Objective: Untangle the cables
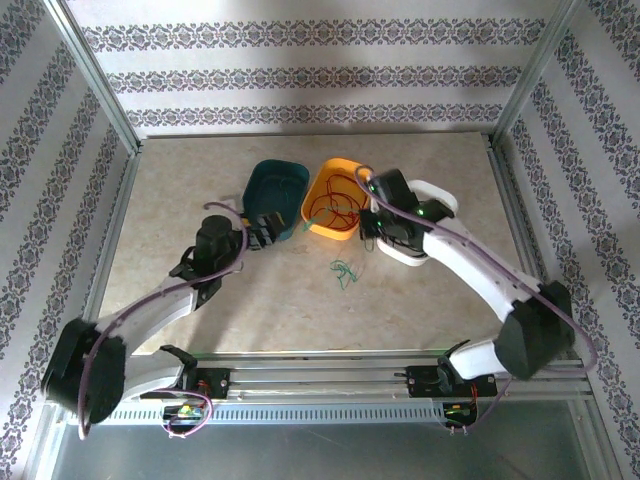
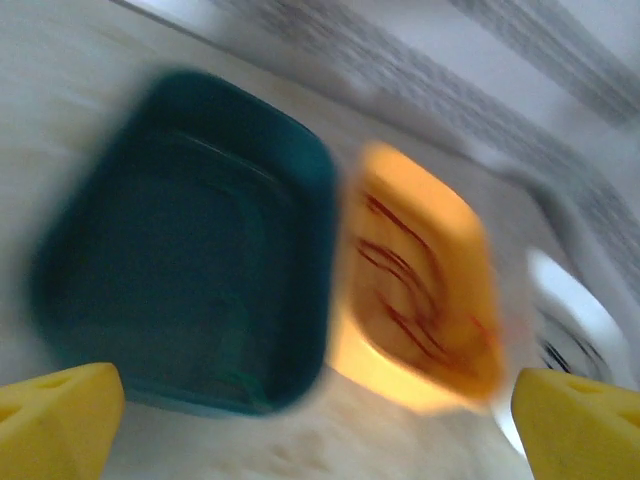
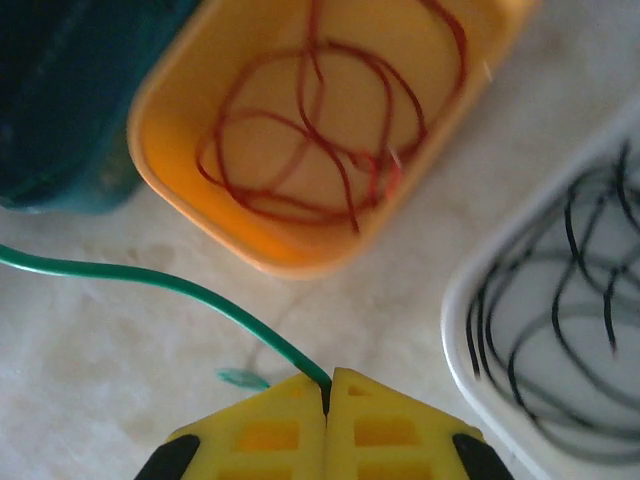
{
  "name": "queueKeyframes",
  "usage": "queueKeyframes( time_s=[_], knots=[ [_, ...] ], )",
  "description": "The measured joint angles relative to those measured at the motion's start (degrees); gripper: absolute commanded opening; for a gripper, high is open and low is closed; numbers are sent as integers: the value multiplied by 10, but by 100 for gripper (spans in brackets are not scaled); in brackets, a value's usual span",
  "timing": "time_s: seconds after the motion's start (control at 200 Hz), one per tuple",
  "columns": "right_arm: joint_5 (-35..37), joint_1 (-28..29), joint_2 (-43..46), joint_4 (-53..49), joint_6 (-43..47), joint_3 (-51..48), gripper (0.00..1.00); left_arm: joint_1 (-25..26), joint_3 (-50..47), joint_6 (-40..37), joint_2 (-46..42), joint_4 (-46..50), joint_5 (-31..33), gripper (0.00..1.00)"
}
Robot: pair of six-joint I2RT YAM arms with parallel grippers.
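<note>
**Sorting stage, top and wrist views.** My right gripper (image 3: pixel 328 378) is closed on a green cable (image 3: pixel 170 283), with the yellow fingers meeting and the strand pinched at their tips. From the pinch the strand runs away to the left over the bare table (image 3: pixel 100 400). Its long axis lies roughly along the near wall of the orange tray (image 3: pixel 280 255). In the top view another green cable is a small loose tangle on the table, just near of the orange tray and near-left of the right gripper.

The red cable (image 3: pixel 320 130) lies coiled inside the orange tray. The black cable (image 3: pixel 570 300) lies in the white tray (image 3: pixel 458 320), at the right. The teal tray (image 3: pixel 60 100) stands touching or just beside the orange tray on its left. It holds thin green cable, though the left wrist view is blurred.

My left gripper (image 2: pixel 318 415) is open, fingers spread wide and holding nothing. It hovers just near of the teal tray.

**Governing relation.** The teal tray lies left and far of the pinch, and the orange tray lies straight beyond it. The left gripper is nearer the teal tray, but the right one has the cable. I judge green to be the last colour unsorted, with teal as its likely home. The loose tail would trail behind any carry and could catch on the orange rim.

No brand, label or writing is legible.
</note>
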State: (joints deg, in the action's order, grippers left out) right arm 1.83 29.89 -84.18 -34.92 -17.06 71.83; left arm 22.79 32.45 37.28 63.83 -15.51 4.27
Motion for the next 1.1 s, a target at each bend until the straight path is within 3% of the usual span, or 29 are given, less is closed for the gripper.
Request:
queueKeyframes(
  time_s=[0.095, 0.165, 0.345, 0.66, 1.099],
  knots=[
    [-1, 5, -78, -12, 55, 103, 0, -2, 32, 41, -49, 128, 161, 99],
    [5, 12, -137, -24, 96, 177, 0, -5, 48, 54, -66, 194, 241, 99],
    [49, 32, -266, -45, 191, 326, 0, -8, 49, 70, -110, 286, 336, 99],
    [155, 84, -408, -35, 351, 463, 0, -8, 51, 89, -114, 334, 361, 99],
    [184, 105, -554, -11, 446, 628, 0, -8, 59, 94, -82, 340, 329, 99]
  ],
)
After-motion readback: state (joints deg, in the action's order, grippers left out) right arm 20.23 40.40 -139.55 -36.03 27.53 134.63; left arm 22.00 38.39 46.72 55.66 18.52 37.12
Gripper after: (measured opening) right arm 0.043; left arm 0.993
